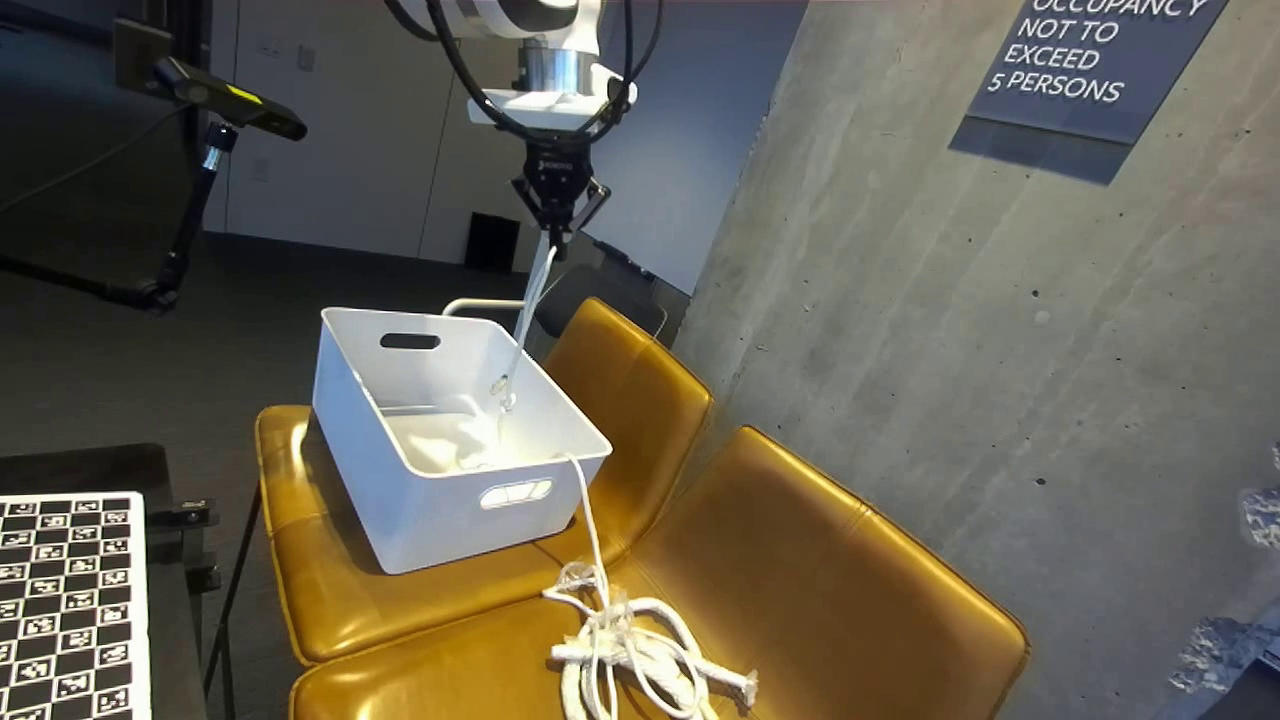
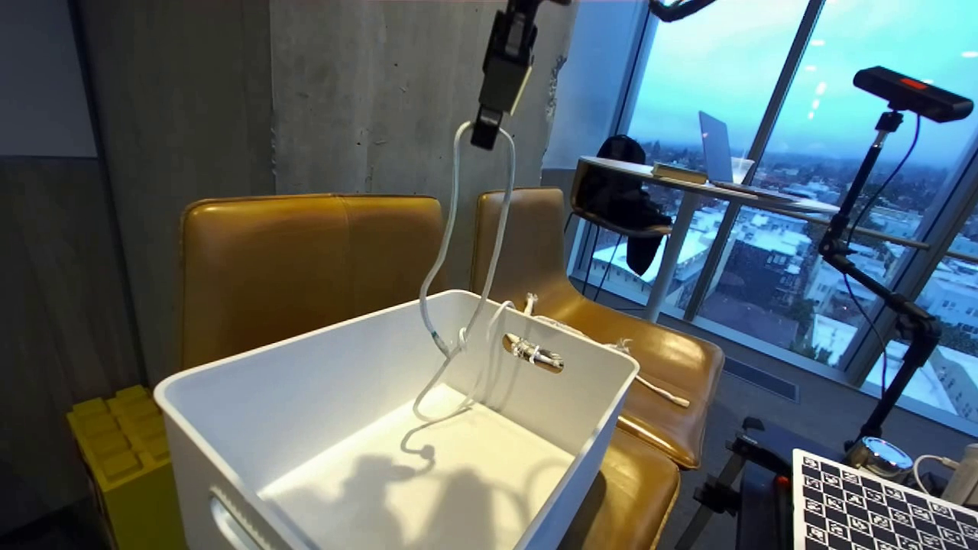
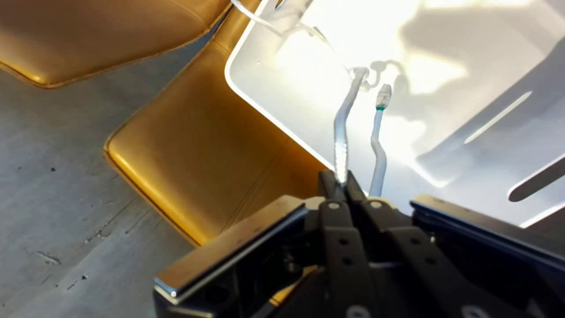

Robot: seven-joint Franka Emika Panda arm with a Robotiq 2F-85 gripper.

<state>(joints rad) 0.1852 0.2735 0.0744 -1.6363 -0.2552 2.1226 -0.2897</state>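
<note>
My gripper (image 1: 558,238) is shut on a thin white cord (image 1: 533,295) and holds it above a white bin (image 1: 450,530). In an exterior view the gripper (image 2: 487,131) has the cord (image 2: 500,229) hanging from it in a loop, with two strands going down into the bin (image 2: 328,359). In the wrist view the cord (image 3: 340,150) sits between the fingertips (image 3: 340,183). A second strand (image 3: 378,163) hangs beside it, with a green band near its tip. The cord runs over the bin's edge to a white rope bundle (image 1: 630,650) outside.
The bin stands on a tan chair (image 1: 310,580), beside another tan chair (image 1: 820,580). A concrete wall (image 1: 950,330) rises behind them. Camera stands (image 2: 879,283) and a checkered board (image 2: 871,512) are nearby. A yellow block (image 2: 126,458) stands beside the bin.
</note>
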